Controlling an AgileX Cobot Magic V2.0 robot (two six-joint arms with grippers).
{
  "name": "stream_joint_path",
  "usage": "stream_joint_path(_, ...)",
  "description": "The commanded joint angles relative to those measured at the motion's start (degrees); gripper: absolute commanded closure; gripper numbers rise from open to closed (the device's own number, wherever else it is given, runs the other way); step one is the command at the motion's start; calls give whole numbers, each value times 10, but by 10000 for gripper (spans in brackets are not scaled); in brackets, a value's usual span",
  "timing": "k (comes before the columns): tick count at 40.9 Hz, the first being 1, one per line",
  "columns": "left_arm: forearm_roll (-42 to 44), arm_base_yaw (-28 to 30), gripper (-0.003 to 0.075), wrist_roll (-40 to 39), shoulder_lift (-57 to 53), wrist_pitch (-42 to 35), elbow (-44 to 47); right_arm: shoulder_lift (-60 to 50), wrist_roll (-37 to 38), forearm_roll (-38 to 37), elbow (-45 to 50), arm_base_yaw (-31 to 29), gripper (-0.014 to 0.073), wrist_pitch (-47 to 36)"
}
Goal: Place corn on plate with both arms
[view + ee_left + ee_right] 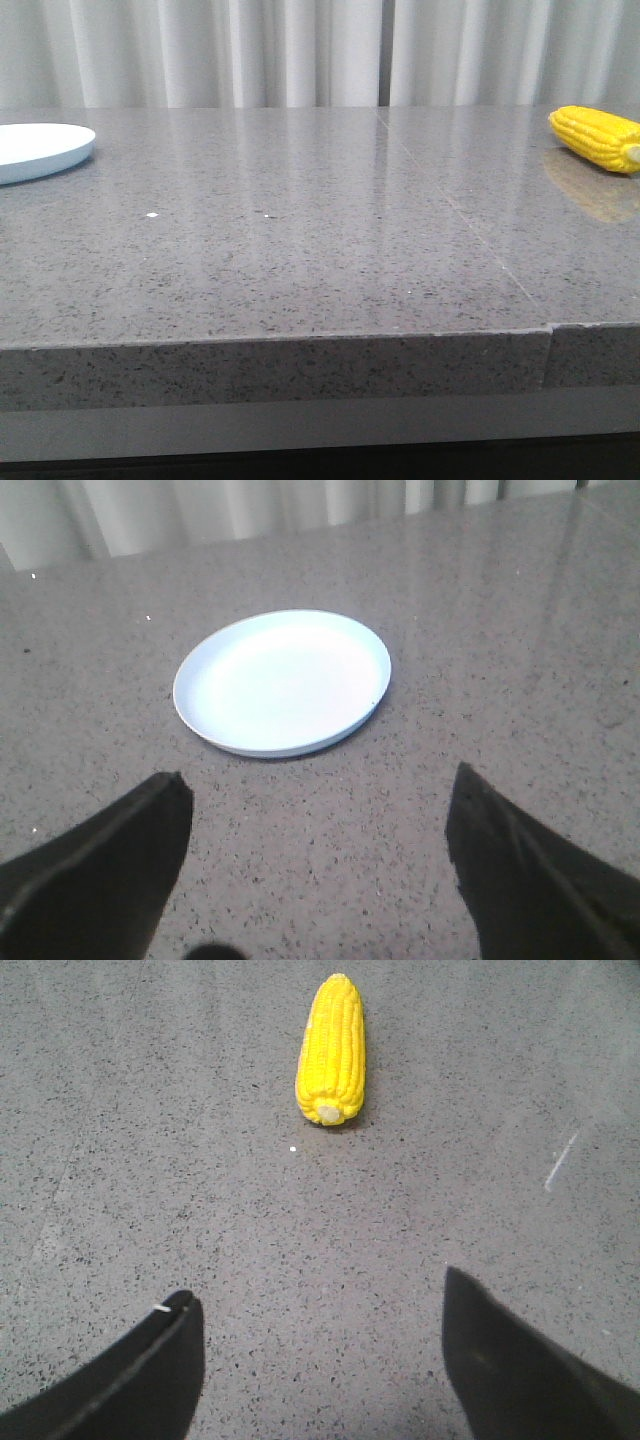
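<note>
Speckled grey counter, backed by pale curtains, with plate and corn set well apart; left end effector and right end effector spread wide, nothing held

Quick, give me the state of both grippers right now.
Left gripper: open, holding nothing, plate ahead of it.
Right gripper: open, holding nothing, corn ahead of it.

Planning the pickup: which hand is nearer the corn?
Right. The right hand is open with the corn lying just ahead; the left hand faces the plate at the table's far side.
</note>
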Motion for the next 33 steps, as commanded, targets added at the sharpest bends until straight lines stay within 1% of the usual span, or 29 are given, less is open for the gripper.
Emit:
stream_joint_path(1, -8, 0, 166, -6, 37, 2, -38, 6, -5, -10, -17, -3, 32, -37)
stream_joint_path(7, -6, 0, 166, -6, 101, 47, -77, 6, -5, -10, -17, -3, 32, -37)
stream_joint_path(19, 3, 7, 166, -6, 233, 21, -142, 6, -5, -10, -17, -3, 32, -37)
stream_joint_path(22, 4, 27, 166, -6, 267, 21, -166, 6, -5, -10, -17, -3, 32, -37)
stream_joint_path(27, -12, 79, 166, -6, 326, 21, -210, 6, -5, -10, -17, -3, 32, -37)
stream_joint_path(33, -23, 118, 166, -6, 396, 24, -260, 6, -5, -10, -17, -3, 32, -37)
